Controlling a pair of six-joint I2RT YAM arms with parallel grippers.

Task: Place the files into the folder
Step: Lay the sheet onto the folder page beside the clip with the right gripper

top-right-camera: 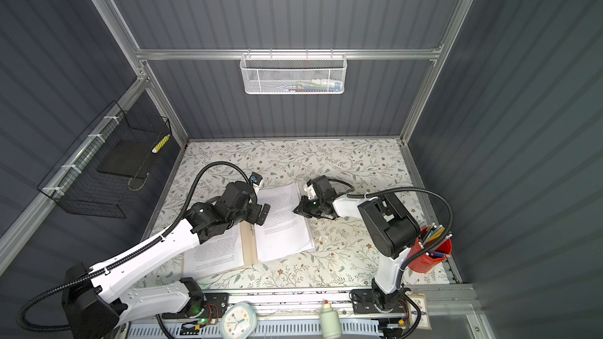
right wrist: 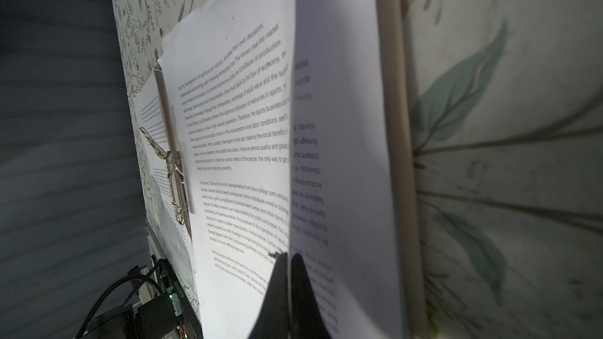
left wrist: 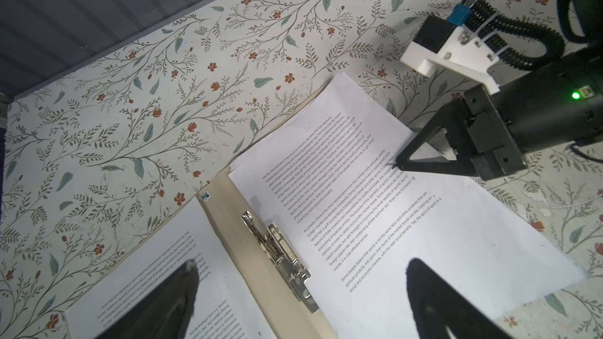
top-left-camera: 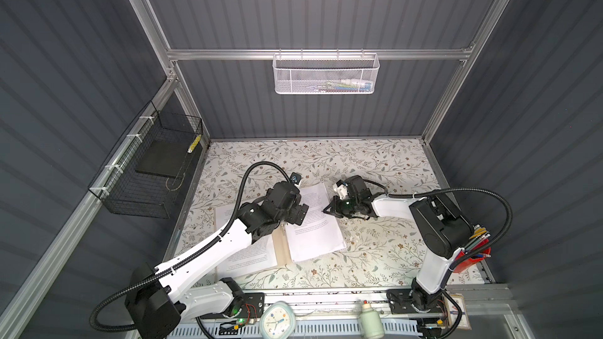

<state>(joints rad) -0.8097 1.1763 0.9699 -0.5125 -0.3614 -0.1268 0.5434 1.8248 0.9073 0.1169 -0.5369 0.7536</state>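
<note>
1. Folder (top-left-camera: 283, 246) lies open on floral tabletop (top-left-camera: 375, 164). Files (top-left-camera: 313, 233) sit on both halves, R pile skewed, w/ metal clip (left wrist: 280, 249) uncovered on spine.
2. Left end effector (left wrist: 301, 265) is spread wide above clip; its arm hides part of L sheet in both top views.
3. Right end effector (left wrist: 398, 164) is pinched shut, tips on top R sheet. Can't tell if paper is gripped.
4. Around: black wire basket (top-left-camera: 146, 164) on L wall, white mesh basket (top-left-camera: 326, 73) on back wall, red pencil cup (top-left-camera: 473, 256), clock (top-left-camera: 277, 319) and bottle (top-left-camera: 370, 319) at front.
5. Legible txt: "For the development of sports as an industry".
</note>
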